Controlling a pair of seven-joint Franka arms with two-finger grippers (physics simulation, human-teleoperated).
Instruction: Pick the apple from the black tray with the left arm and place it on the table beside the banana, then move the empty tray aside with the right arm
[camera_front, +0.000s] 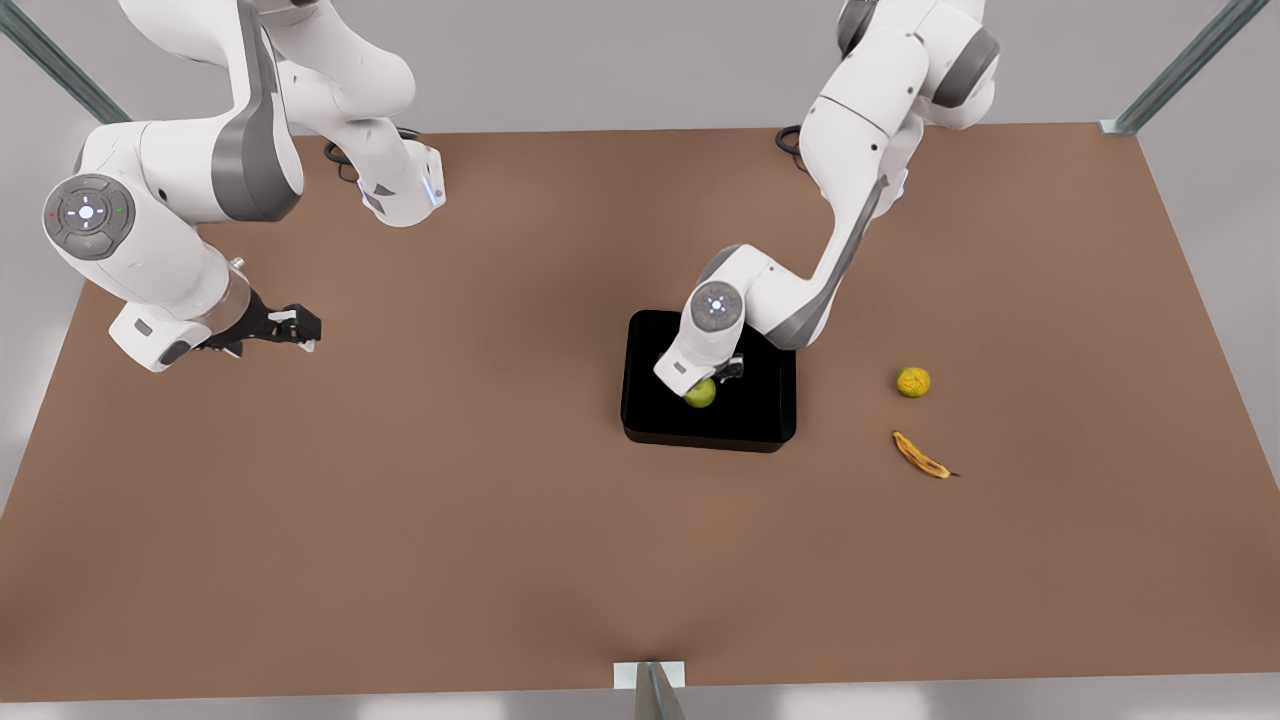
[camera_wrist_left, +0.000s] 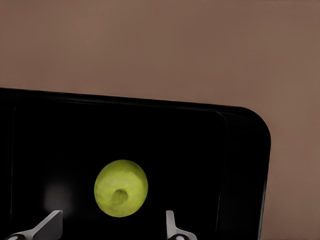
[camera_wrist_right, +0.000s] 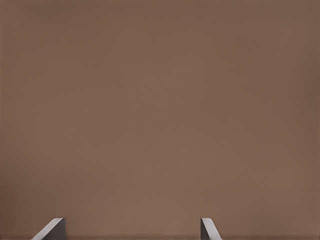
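The green apple (camera_front: 701, 394) (camera_wrist_left: 121, 188) lies in the glossy black tray (camera_front: 762, 405) (camera_wrist_left: 235, 150), near the tray's front-left part in the front view. My left gripper (camera_front: 716, 377) (camera_wrist_left: 111, 226) hangs low over the tray, directly above the apple, open, its fingertips (camera_wrist_left: 50, 222) spread wider than the fruit and apart from it. The spotted banana (camera_front: 920, 455) rests on the brown table (camera_front: 450, 520) to the front view's right of the tray. My right gripper (camera_front: 300, 328) (camera_wrist_right: 131, 227) waits open above bare table at the front view's left.
A mottled yellow-orange round fruit (camera_front: 912, 381) sits just behind the banana. Both arm bases stand at the table's far edge. A grey post foot (camera_front: 650, 676) sits at the near edge. Wide bare tabletop lies in front of the tray.
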